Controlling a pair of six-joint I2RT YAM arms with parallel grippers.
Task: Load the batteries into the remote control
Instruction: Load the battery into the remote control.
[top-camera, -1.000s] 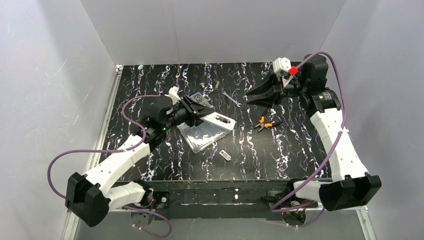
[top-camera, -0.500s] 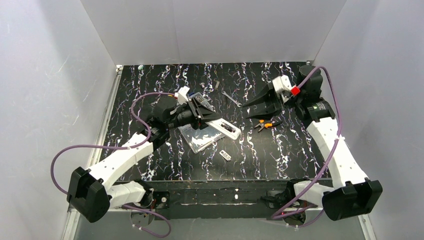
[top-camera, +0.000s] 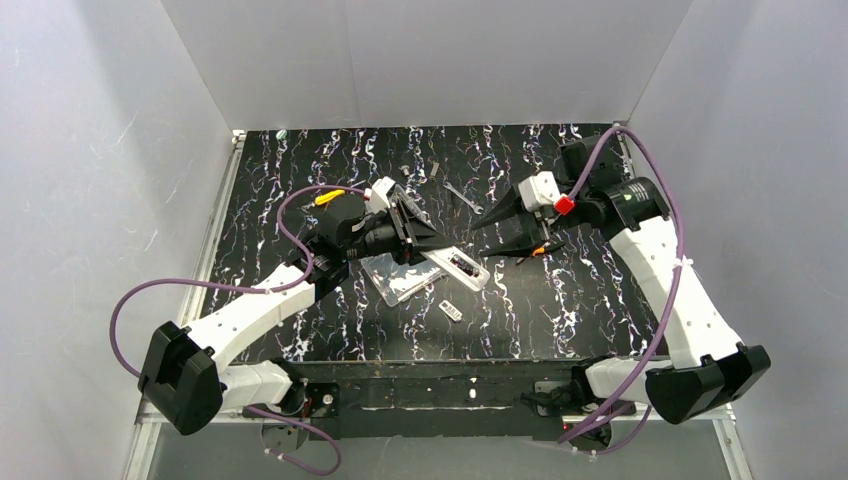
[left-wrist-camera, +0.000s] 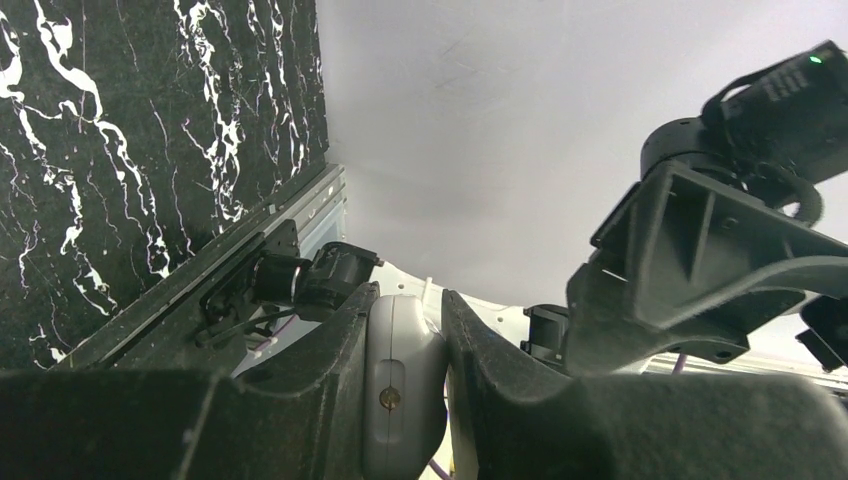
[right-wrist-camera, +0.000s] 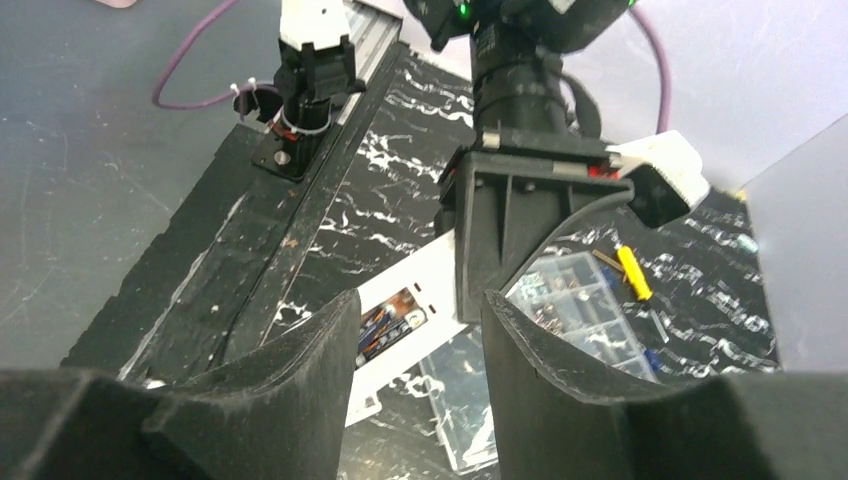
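My left gripper (top-camera: 432, 243) is shut on one end of the slim white remote control (top-camera: 462, 266) and holds it above the table, its free end pointing right. The left wrist view shows the remote's (left-wrist-camera: 400, 385) white edge clamped between the jaws of the left gripper (left-wrist-camera: 408, 300). The right wrist view shows its (right-wrist-camera: 400, 318) back with the open compartment, where orange and blue battery-like shapes lie. My right gripper (top-camera: 487, 240) is open and empty, just right of the remote, fingers pointing at it. It (right-wrist-camera: 418, 300) frames the remote in its own view.
A clear plastic compartment box (top-camera: 398, 277) lies under the remote and shows in the right wrist view (right-wrist-camera: 570, 335). Orange-handled pliers (top-camera: 540, 248) lie under the right gripper. A small light grey piece (top-camera: 450, 311) lies nearer the front. A wrench (top-camera: 462, 195) and small parts lie at the back. A yellow tool (right-wrist-camera: 632, 272) lies past the box.
My left gripper has carried the remote to the right, toward the table's middle. My right gripper has swung down and left and now faces the remote at close range.
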